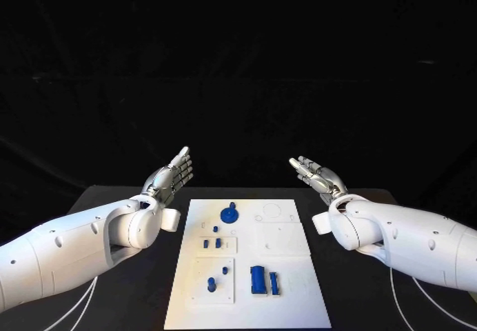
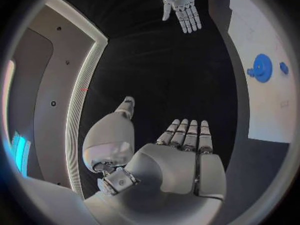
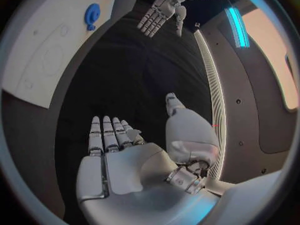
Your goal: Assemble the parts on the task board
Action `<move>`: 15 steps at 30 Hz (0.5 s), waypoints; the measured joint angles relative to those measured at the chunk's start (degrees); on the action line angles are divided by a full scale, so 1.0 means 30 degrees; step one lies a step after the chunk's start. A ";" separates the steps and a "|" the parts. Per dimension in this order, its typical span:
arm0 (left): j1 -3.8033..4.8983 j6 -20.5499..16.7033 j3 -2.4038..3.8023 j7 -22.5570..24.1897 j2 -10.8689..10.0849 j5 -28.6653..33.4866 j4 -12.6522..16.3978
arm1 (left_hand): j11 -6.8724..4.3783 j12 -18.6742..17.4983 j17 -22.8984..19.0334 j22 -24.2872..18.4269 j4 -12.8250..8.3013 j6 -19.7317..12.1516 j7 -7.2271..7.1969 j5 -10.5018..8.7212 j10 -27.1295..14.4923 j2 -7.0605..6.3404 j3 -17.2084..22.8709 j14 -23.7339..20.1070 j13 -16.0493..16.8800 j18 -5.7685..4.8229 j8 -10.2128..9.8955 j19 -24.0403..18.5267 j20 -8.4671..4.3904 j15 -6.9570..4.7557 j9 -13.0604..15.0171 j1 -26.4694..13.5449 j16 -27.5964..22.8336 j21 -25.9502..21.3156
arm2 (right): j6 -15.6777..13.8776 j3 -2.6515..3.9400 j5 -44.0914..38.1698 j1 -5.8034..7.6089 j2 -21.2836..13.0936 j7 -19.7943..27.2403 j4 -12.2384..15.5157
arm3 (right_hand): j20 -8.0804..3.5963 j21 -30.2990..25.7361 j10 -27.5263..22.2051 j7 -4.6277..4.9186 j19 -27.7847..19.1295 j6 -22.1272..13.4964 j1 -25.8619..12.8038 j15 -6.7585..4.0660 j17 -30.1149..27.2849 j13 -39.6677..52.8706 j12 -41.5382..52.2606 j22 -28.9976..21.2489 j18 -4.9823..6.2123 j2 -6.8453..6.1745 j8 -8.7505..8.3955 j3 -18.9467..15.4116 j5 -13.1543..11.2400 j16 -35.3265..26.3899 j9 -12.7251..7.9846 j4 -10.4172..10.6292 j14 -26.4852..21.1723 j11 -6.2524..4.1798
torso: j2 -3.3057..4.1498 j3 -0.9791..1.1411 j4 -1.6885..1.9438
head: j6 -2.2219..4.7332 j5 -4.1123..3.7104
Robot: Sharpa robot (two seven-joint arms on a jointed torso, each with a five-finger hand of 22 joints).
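Black table [image 1: 129,289] spreads out below me, and the white task board [image 1: 298,303] lies flat at its middle, between my two arms. My left hand [image 1: 171,175] hovers past the board's far left corner, fingers straight and spread, holding nothing. My right hand [image 1: 316,175] mirrors it beyond the far right corner, also flat and empty. Neither touches the board. On it the blue parts sit on both halves: a round blue disc [image 1: 229,215] near the far end, small pegs [image 1: 211,243] at the middle, and two upright blue blocks [image 1: 263,279] toward the near end.
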 measured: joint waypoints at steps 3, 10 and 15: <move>-0.0221 -0.0752 0.0162 0.0085 -0.0006 -0.0014 0.0733 | -0.0289 -0.0483 -0.0361 -0.1372 -0.0138 -0.1272 -0.0378 -0.0325 -0.1547 0.0299 -0.0859 -0.1269 -0.0113 -0.0019 -0.0700 -0.1150 -0.0481 -0.0340 -0.0399 -0.4976 -0.0812 -0.0148 | -0.0618 0.0597 0.0523 -0.0438 -0.0196 0.0231 0.1362 | -0.0470 -0.0052 -0.1613 -0.0421 -0.1554 -0.1445 -0.5034 -0.0272 -0.0712 -0.0464 -0.0361 -0.1271 -0.0218 0.0356 -0.0315 -0.0634 -0.0428 -0.0691 -0.0844 -0.0377 -0.1574 -0.0341 | -0.0300 0.0156 0.0060 | 0.0286 0.0059; -0.1095 -0.3788 0.0483 0.0550 -0.0038 -0.0078 0.3020 | -0.0585 -0.0919 -0.0692 -0.2660 -0.0266 -0.2466 -0.0737 -0.0556 -0.2984 0.0599 -0.1623 -0.2461 -0.0201 -0.0326 -0.1327 -0.2213 -0.0958 -0.0656 -0.0769 -0.9765 -0.1579 -0.0232 | -0.2708 0.1780 0.2408 -0.1539 -0.0714 0.1243 0.4541 | -0.0946 -0.0142 -0.3136 -0.0869 -0.2981 -0.2779 -0.9931 -0.0508 -0.1385 -0.0903 -0.0661 -0.2470 -0.0516 0.0695 -0.0514 -0.1225 -0.0773 -0.1312 -0.1646 -0.0708 -0.3079 -0.0658 | -0.0624 0.0337 0.0125 | 0.0516 0.0101; -0.1487 -0.6022 0.0651 0.0946 -0.0049 -0.0156 0.4118 | -0.0650 -0.1018 -0.0783 -0.3018 -0.0327 -0.2747 -0.0804 -0.0641 -0.3331 0.0681 -0.1829 -0.2716 -0.0228 -0.0323 -0.1483 -0.2453 -0.1056 -0.0709 -0.0874 -1.1098 -0.1731 -0.0233 | -0.3955 0.2141 0.3539 -0.1872 -0.0916 0.1869 0.5546 | -0.1048 -0.0216 -0.3469 -0.0941 -0.3349 -0.3121 -1.1246 -0.0634 -0.1566 -0.1016 -0.0735 -0.2800 -0.0515 0.0791 -0.0624 -0.1380 -0.0859 -0.1476 -0.1857 -0.0758 -0.3410 -0.0783 | -0.0672 0.0361 0.0132 | 0.0531 0.0101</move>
